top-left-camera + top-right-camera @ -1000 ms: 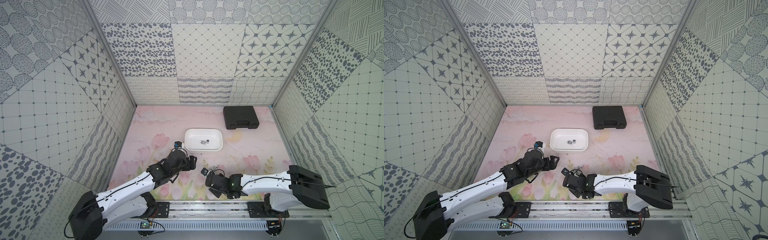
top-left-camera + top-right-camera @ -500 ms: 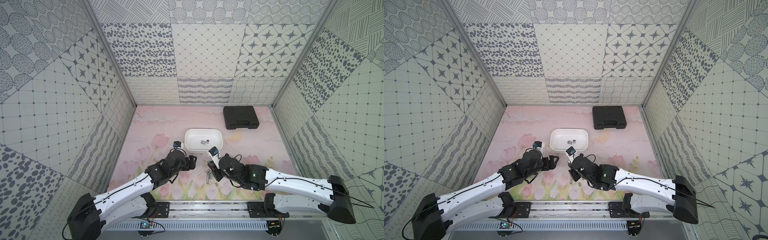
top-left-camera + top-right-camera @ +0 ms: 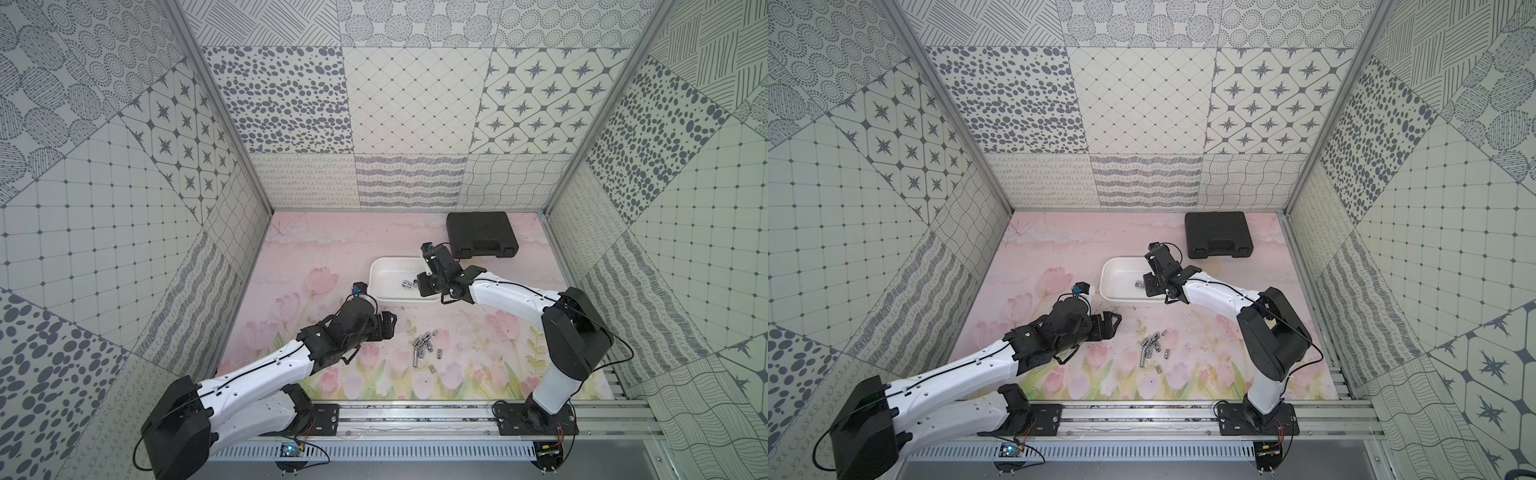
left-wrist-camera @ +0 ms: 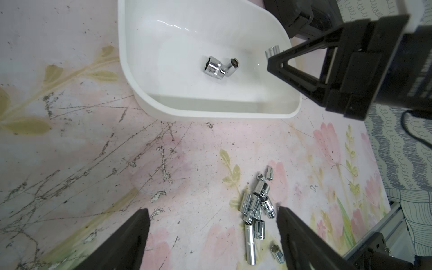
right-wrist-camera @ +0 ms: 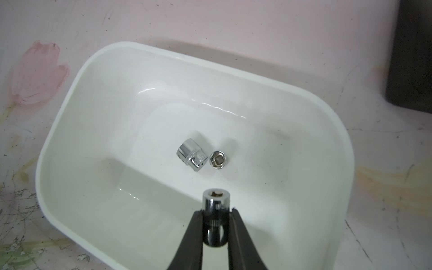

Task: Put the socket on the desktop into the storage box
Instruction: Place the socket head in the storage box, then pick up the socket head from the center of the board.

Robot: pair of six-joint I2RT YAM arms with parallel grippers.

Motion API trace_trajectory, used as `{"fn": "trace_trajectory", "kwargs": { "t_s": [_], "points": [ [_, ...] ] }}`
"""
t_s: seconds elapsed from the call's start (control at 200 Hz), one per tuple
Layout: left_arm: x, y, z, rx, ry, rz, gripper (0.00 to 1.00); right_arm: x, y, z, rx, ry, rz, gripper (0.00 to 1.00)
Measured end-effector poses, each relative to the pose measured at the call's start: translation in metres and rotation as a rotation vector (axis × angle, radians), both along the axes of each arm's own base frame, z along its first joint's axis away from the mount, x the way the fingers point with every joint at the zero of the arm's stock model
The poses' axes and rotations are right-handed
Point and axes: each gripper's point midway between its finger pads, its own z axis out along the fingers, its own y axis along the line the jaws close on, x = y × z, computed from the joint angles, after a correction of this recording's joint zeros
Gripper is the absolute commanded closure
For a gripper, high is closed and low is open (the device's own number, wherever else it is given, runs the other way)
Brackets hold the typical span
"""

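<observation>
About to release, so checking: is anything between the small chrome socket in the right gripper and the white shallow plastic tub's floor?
Nothing visible. The right gripper holds the small chrome socket over bare floor of the white shallow plastic tub; the two chrome sockets already inside lie clear of it.

Chrome socket aloft over white storage box

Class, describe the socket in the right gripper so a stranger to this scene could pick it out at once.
Find the white storage box on the pink flowered desktop. Above its floor the right gripper pinches one chrome socket. Unlike the two sockets lying in the box and the pile on the desktop, it alone is held aloft.
</observation>
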Motion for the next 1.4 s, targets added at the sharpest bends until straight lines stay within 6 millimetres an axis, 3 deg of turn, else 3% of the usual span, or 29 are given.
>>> {"fn": "trace_trajectory", "kwargs": {
  "t_s": [0.085,0.225,0.35,0.455,0.57,0.635,0.695,0.845,0.976,1.396],
  "points": [
    [-0.001,-0.002,0.0,-0.005,0.003,-0.006,0.1,-0.001,0.0,-0.002,0.003,0.012,0.0,0.62],
    [-0.001,-0.002,0.002,-0.012,0.001,-0.007,0.1,-0.003,0.0,0.006,0.024,0.008,0.002,0.58],
    [-0.001,-0.002,0.005,-0.019,-0.006,-0.009,0.1,-0.014,-0.004,0.033,0.057,-0.023,0.021,0.58],
    [-0.002,-0.002,0.006,-0.022,-0.01,-0.009,0.1,-0.038,-0.011,0.065,0.077,-0.091,0.052,0.58],
    [-0.002,-0.002,0.006,-0.023,-0.009,-0.011,0.1,-0.099,-0.011,0.082,0.091,-0.166,0.152,0.58],
    [-0.002,-0.003,0.006,-0.022,-0.009,-0.012,0.1,-0.138,-0.012,0.072,0.097,-0.166,0.229,0.58],
    [-0.002,-0.003,0.006,-0.021,-0.007,-0.012,0.1,-0.17,-0.018,0.051,0.085,-0.142,0.287,0.59],
    [-0.002,-0.002,0.004,-0.015,-0.005,-0.008,0.1,-0.21,-0.044,-0.014,0.005,-0.04,0.319,0.61],
    [-0.001,-0.001,0.002,-0.007,-0.004,-0.004,0.1,-0.223,-0.055,-0.042,-0.044,0.031,0.316,0.61],
    [0.001,0.001,-0.002,0.013,0.0,0.009,0.1,-0.237,-0.028,-0.054,-0.1,0.041,0.391,0.59]
  ]
}}
